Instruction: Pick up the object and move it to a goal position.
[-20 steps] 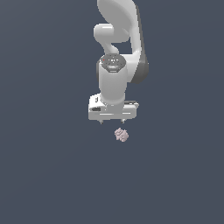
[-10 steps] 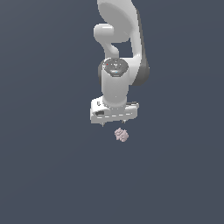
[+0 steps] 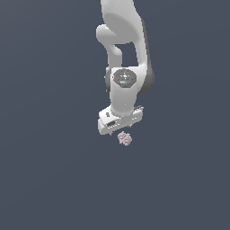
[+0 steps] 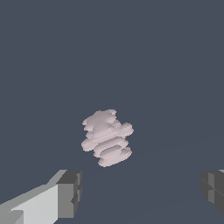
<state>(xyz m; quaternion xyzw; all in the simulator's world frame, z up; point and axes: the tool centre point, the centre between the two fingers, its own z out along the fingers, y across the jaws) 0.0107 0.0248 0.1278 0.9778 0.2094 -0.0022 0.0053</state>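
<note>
The object (image 3: 125,138) is a small lumpy pale pink-grey clump resting on the dark grey floor. In the exterior view it lies just below the white gripper body, whose fingertips just show below the hand there. The wrist view shows the object (image 4: 106,137) lying ahead of the gripper (image 4: 142,192), roughly between the two dark finger pads (image 4: 70,192) but beyond them. The jaws stand wide apart, with nothing held between them.
The white arm (image 3: 126,54) rises from the gripper toward the top of the exterior view. A plain dark grey floor (image 3: 54,179) surrounds the object on all sides.
The arm's wrist has turned and the gripper body has shifted slightly, tilting over the object. The object has stayed where it was.
</note>
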